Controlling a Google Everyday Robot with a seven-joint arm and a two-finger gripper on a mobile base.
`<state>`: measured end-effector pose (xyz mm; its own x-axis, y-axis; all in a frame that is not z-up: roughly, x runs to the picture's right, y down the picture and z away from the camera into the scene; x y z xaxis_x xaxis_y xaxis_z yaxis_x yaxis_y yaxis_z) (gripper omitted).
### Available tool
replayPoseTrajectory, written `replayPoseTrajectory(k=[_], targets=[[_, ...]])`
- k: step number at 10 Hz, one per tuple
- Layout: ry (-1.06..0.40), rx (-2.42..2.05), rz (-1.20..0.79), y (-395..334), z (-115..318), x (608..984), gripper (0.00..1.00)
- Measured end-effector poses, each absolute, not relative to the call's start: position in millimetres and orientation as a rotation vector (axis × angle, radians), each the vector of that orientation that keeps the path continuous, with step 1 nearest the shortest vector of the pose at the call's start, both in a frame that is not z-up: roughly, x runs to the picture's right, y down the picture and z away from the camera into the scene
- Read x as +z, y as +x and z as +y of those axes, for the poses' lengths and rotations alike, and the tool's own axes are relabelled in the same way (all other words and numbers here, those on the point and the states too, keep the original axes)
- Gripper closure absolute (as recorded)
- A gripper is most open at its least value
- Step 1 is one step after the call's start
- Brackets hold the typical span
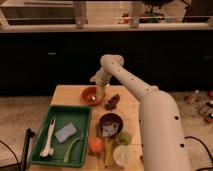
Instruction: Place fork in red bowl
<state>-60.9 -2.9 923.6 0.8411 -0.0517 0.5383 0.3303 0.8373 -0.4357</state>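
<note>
The red bowl (91, 95) is small, shallow and orange-red, and stands at the far middle of the wooden table (67, 95). My gripper (100, 88) hangs just above the bowl's right rim at the end of the white arm (131, 85), which reaches in from the right. I cannot make out a fork at the gripper or in the bowl. A long white utensil (48, 139) lies in the green tray (35, 150) at the near left; I cannot tell what kind it is.
The tray also holds a blue sponge (66, 133) and a green stick (73, 148). A dark brown bowl (111, 124), a dark brown lump (112, 102), an orange fruit (95, 145), a green fruit (124, 138) and a white cup (122, 155) stand nearby.
</note>
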Motion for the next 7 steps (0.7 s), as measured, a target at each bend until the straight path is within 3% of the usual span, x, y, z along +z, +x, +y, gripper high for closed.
replayPoseTrajectory(k=[7], targets=[[-0.546,-0.201,-0.544,-52.9,-4.5,922.1,0.2]])
